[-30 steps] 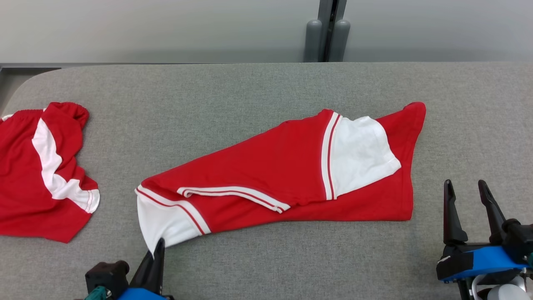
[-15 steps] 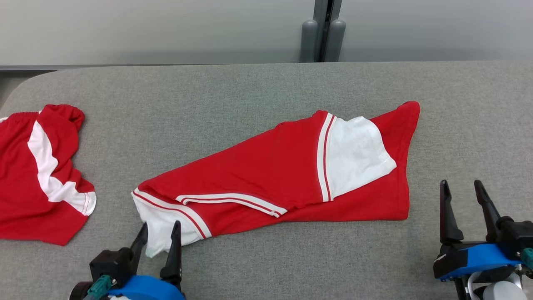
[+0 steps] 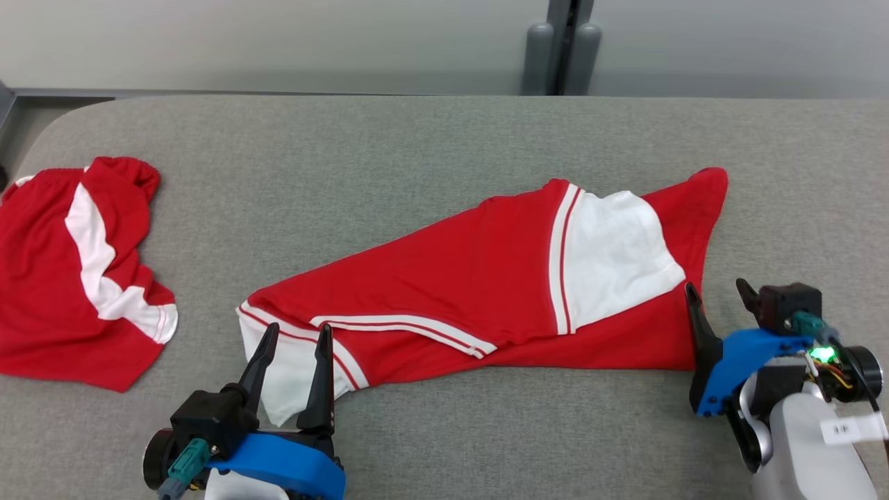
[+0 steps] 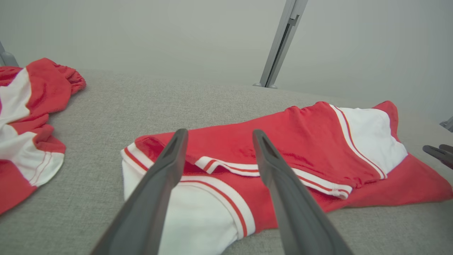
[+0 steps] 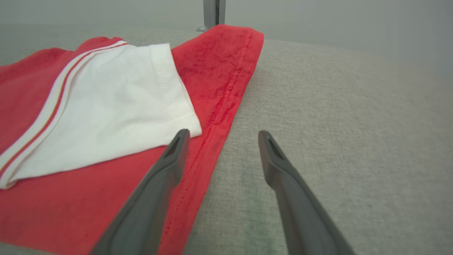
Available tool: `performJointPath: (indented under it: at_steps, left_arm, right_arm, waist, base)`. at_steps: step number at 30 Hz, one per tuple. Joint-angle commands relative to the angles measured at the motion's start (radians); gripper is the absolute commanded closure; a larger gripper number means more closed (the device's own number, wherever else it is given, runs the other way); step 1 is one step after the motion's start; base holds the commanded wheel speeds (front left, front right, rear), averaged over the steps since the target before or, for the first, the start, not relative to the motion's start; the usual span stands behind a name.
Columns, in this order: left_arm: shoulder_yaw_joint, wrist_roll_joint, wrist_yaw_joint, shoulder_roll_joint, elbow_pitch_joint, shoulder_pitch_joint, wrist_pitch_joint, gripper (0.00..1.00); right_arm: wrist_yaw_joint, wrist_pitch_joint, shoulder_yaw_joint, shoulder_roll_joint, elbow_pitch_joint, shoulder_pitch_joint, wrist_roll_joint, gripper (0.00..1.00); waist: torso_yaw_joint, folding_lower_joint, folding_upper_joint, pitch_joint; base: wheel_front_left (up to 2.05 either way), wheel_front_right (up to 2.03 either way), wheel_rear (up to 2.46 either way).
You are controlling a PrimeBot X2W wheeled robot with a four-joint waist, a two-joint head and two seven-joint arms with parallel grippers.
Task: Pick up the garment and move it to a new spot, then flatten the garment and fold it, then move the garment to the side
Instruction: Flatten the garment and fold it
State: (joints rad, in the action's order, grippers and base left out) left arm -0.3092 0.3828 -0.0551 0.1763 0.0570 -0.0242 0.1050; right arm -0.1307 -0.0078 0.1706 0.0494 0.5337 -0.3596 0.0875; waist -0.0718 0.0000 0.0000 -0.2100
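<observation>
Grey felt-like tabletop (image 3: 444, 132), plain pale wall behind. The half-folded red cotton T-shirt with white sleeves and striped trim (image 3: 451, 278) lies slantwise across the middle. Left gripper (image 3: 297, 328) is spread wide over the white sleeve at the shirt's near-left end, gripping nothing. Right gripper (image 3: 715, 286) is also spread wide at the right hem, one finger over red cloth. A crumpled red-and-white garment (image 3: 42, 292) sits far left.
</observation>
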Motion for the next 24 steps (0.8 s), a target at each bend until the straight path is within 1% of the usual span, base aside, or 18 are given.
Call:
performJointPath:
  at_steps: [1,6,7,10,12,13,14,15,16,24]
  left_arm:
    - [-0.003,-0.005,0.0,-0.003,0.001,-0.016,0.007,0.0]
    - [-0.008,-0.005,0.001,-0.007,0.012,-0.026,0.022,0.0]
    - [-0.008,-0.005,0.001,-0.007,0.012,-0.026,0.022,0.0]
    - [-0.01,-0.003,0.0,-0.009,0.02,-0.027,0.031,0.0]
    - [-0.012,-0.001,0.001,-0.01,0.025,-0.03,0.033,0.0]
    - [-0.012,0.0,0.001,-0.01,0.028,-0.03,0.036,0.0]
    - [-0.013,0.0,0.001,-0.01,0.03,-0.03,0.038,0.0]
    - [-0.013,0.001,0.0,-0.01,0.033,-0.029,0.04,0.0]
    - [-0.013,0.001,-0.001,-0.009,0.034,-0.028,0.041,0.0]
    - [-0.019,0.003,-0.006,-0.001,0.038,-0.005,0.041,0.0]
  right_arm:
    - [0.0,0.036,0.005,0.002,0.021,-0.031,0.011,0.0]
    - [0.0,0.193,0.02,0.002,0.087,-0.092,0.038,0.0]
    - [0.0,0.193,0.02,0.002,0.087,-0.092,0.038,0.0]
    - [0.0,0.269,0.021,0.001,0.111,-0.111,0.037,0.0]
    - [0.0,0.312,0.008,0.0,0.125,-0.117,0.009,0.0]
    - [-0.001,0.325,-0.002,-0.002,0.126,-0.119,0.0,0.08]
    - [-0.001,0.333,-0.012,-0.003,0.124,-0.121,-0.013,0.56]
    - [-0.001,0.335,-0.022,-0.003,0.118,-0.122,-0.026,0.76]
    - [-0.001,0.326,-0.029,-0.002,0.107,-0.123,-0.031,1.0]
    - [0.0,0.211,-0.072,0.002,-0.003,-0.081,-0.062,1.0]
  waist:
    - [-0.015,0.0,0.0,-0.011]
    - [-0.046,0.0,0.0,-0.022]
    - [-0.046,0.0,0.0,-0.022]
    - [-0.056,0.0,0.0,-0.021]
    - [-0.061,0.0,0.0,-0.019]
    - [-0.063,0.0,0.0,-0.017]
    - [-0.064,0.0,0.0,-0.015]
    - [-0.064,0.0,0.0,-0.013]
    - [-0.063,0.0,0.0,-0.011]
    - [-0.035,0.0,0.0,0.024]
  base:
    - [0.0,0.0,0.0]
    - [0.0,0.0,0.0]
    - [0.0,0.0,0.0]
    - [0.0,0.0,0.0]
    - [0.0,0.0,0.0]
    - [0.0,0.0,0.0]
    - [0.0,0.0,0.0]
    - [0.0,0.0,0.0]
    - [0.0,0.0,0.0]
    - [0.0,0.0,0.0]
